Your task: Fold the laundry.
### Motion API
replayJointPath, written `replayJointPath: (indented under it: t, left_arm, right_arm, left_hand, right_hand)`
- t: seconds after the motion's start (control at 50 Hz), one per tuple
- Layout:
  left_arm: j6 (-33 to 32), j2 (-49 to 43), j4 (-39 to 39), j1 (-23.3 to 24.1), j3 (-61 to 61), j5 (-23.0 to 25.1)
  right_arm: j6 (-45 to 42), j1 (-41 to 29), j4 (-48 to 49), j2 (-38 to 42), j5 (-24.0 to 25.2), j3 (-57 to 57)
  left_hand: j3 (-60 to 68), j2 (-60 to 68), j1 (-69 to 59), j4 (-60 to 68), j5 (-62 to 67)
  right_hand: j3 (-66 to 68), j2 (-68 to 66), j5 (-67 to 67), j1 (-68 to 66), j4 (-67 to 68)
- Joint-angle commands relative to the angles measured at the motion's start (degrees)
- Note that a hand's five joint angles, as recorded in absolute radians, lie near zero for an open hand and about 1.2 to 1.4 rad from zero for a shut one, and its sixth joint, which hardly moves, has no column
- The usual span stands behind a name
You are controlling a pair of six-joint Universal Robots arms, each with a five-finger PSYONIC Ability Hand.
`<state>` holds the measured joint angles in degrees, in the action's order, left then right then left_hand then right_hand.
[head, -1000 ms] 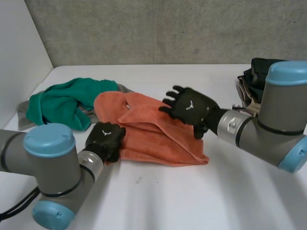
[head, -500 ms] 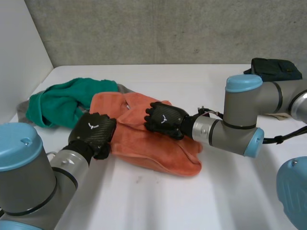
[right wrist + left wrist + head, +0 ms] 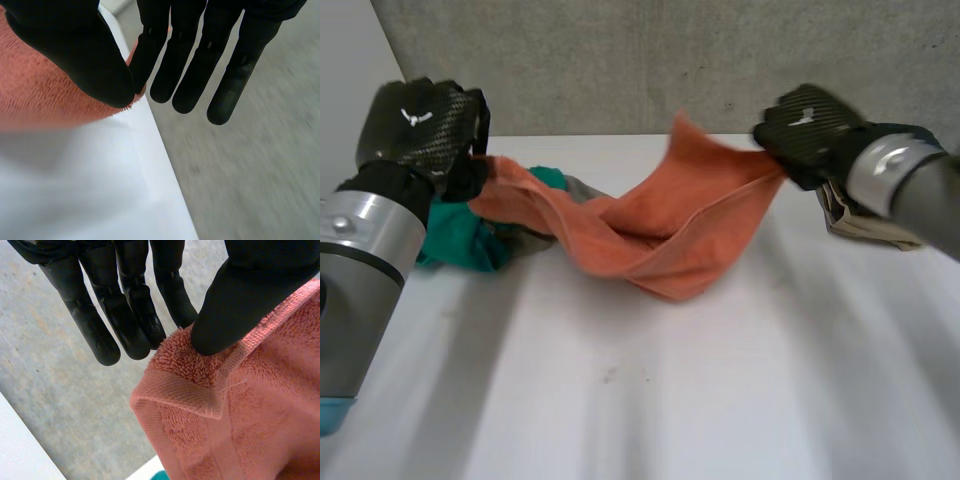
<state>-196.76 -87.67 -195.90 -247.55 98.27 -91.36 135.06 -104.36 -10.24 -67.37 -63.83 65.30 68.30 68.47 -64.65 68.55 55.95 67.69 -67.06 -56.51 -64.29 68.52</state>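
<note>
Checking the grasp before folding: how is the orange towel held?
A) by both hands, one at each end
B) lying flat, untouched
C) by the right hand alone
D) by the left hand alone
A: left hand and right hand each pinch an end of the orange towel, which sags between them.

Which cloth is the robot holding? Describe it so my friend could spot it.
On the white table, look between the raised left hand and right hand. The orange towel hangs between them, pinched at each end, its middle sagging toward the table; the green cloth beside it lies crumpled and unheld.
</note>
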Motion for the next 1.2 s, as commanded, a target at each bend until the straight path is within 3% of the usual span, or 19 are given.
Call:
replayJointPath:
  t: [0.02, 0.1, 0.18, 0.28, 0.36, 0.42, 0.5, 0.6, 0.72, 0.86, 1.0, 1.1, 1.12, 1.16, 1.18, 1.2]
  left_arm:
    - [0.07, -0.48, 0.25, 0.05, 0.25, 0.22]
    - [0.07, -2.94, 0.43, 0.31, 1.13, 0.22]
    - [-0.11, -7.95, 0.43, 0.75, 1.75, 0.13]
    - [0.07, -15.15, -0.01, 0.84, 1.14, 0.31]
    - [0.07, -17.88, -0.1, 0.92, -1.75, 0.04]
    - [0.24, -18.77, 0.08, 0.93, -3.78, -0.13]
    - [0.24, -19.21, 0.16, 0.93, -7.47, -0.4]
    - [0.15, -19.91, 0.69, 0.75, -12.4, -0.49]
    - [0.15, -20.0, 2.36, 0.58, -14.77, -0.49]
    - [0.07, -20.09, 2.71, 0.13, -15.3, -0.49]
    - [0.07, -20.53, 2.89, -0.13, -15.92, -0.49]
    - [0.15, -20.35, 3.15, -0.83, -16.0, -0.57]
    - [0.24, -20.18, 3.67, -1.09, -16.09, -0.83]
    - [0.24, -20.09, 4.47, -1.18, -16.09, -1.19]
    - [0.24, -19.91, 4.73, -1.18, -16.18, -1.45]
    - [0.24, -19.74, 5.34, -1.1, -16.44, -1.8]
  right_arm:
    - [1.87, 3.55, -9.51, -13.04, -5.61, 10.63]
    - [1.35, 3.37, -16.03, -15.51, -4.2, 15.29]
    - [0.91, 3.37, -15.78, -14.11, -3.5, 18.46]
    - [1.34, 2.85, -8.59, -0.79, -3.93, 16.02]
    - [2.83, 2.76, -6.29, 3.64, -5.34, 12.32]
    - [5.37, 2.84, -5.32, 3.91, -5.34, 11.35]
    - [10.73, 3.46, -4.7, 3.39, -5.34, 11.52]
    - [17.07, 3.81, -5.57, 0.14, -5.52, 13.01]
    - [21.03, 8.2, -7.33, -1.45, -5.34, 18.02]
    - [24.37, 13.83, -6.37, -1.19, -2.1, 25.32]
    - [24.72, 15.24, -4.7, 2.67, 7.83, 27.69]
    - [24.28, 14.97, 0.74, 6.37, 8.46, 27.34]
    - [24.2, 14.63, 2.06, 6.89, 8.54, 27.43]
    - [24.11, 14.01, 2.77, 6.99, 8.46, 27.25]
    - [23.76, 13.66, 2.69, 6.73, 8.28, 26.91]
    - [23.41, 13.66, 2.69, 6.55, 8.19, 26.73]
  left_hand:
    - [11.7, 11.53, -15.35, 11.45, 14.05]
    - [11.7, 11.53, -15.35, 11.45, 14.05]
    - [11.7, 11.53, -15.35, 11.45, 14.05]
    - [11.7, 11.53, -15.35, 11.45, 14.05]
    - [11.7, 11.53, -15.35, 11.45, 14.05]
    - [11.7, 11.53, -15.35, 11.45, 14.05]
    - [11.7, 11.53, -15.35, 11.45, 14.05]
    - [11.7, 11.53, -15.35, 11.45, 14.05]
    - [11.7, 11.53, -15.35, 11.45, 14.05]
    - [11.7, 11.53, -15.35, 11.45, 14.05]
    - [11.7, 11.53, -15.35, 11.45, 14.05]
    - [11.7, 11.53, -15.35, 11.45, 14.05]
    - [11.7, 11.53, -15.35, 11.45, 14.05]
    - [11.7, 11.53, -15.35, 11.45, 14.05]
    - [11.7, 11.53, -15.35, 11.45, 14.05]
    - [11.7, 11.53, -15.35, 11.45, 14.05]
  right_hand:
    - [12.31, -12.94, -13.49, -15.71, 11.48]
    - [12.31, -12.94, -13.49, -15.71, 11.48]
    - [12.31, -12.94, -13.49, -15.71, 11.48]
    - [12.31, -12.94, -13.49, -15.71, 11.48]
    - [12.31, -12.94, -13.49, -15.71, 11.48]
    - [-17.29, 16.66, 16.1, 13.89, -18.11]
    - [-39.68, 39.06, 38.5, 36.29, -40.51]
    - [-52.72, 52.09, 51.53, 49.32, -53.54]
    - [-53.74, 53.11, 52.56, 50.34, -54.56]
    - [-51.89, 51.26, 50.71, 48.49, -52.71]
    - [-47.03, 46.4, 45.85, 43.63, -47.85]
    - [-30.39, 29.76, 29.2, 26.99, -31.21]
    - [-14.7, 14.08, 13.52, 11.31, -15.53]
    - [3.7, -4.33, -4.89, -7.1, 2.88]
    - [12.22, -12.85, -13.41, -15.62, 11.4]
    - [12.31, -12.93, -13.49, -15.7, 11.48]
